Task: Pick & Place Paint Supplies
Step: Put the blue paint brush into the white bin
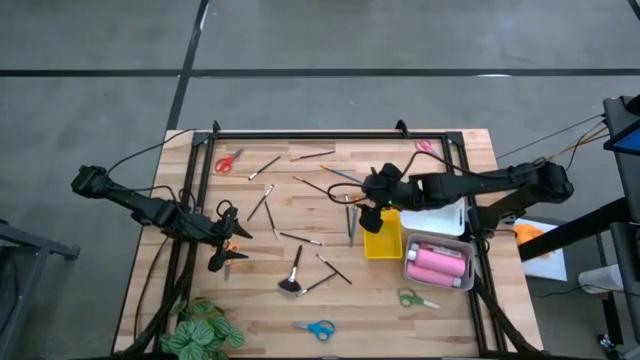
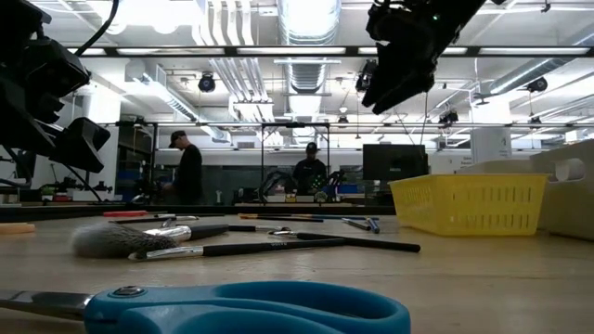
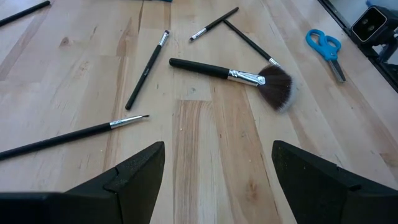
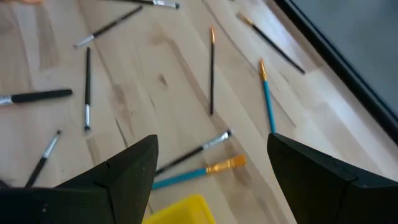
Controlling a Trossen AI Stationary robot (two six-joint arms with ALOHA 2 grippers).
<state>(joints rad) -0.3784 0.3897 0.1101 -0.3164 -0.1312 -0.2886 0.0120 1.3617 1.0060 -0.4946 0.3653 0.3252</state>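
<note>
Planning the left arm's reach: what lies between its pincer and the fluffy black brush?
Bare wood. In the left wrist view, the open left pincer faces the fluffy black brush with only bare table between them.

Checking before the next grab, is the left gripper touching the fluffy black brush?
Apart. The left wrist view shows the left gripper open, with bare wood between its fingers and the fluffy black brush lying farther ahead.

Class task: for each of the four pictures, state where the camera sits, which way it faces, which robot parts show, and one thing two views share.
High: overhead, straight down; both arms, wooden table.
Low: table height, level across; arms overhead, blue-handled scissors nearest.
Left wrist: past open left gripper onto the fluffy black fan brush.
Right wrist: past open right gripper onto thin brushes, yellow tray.
Shared: fan brush in high, low, left wrist.
</note>
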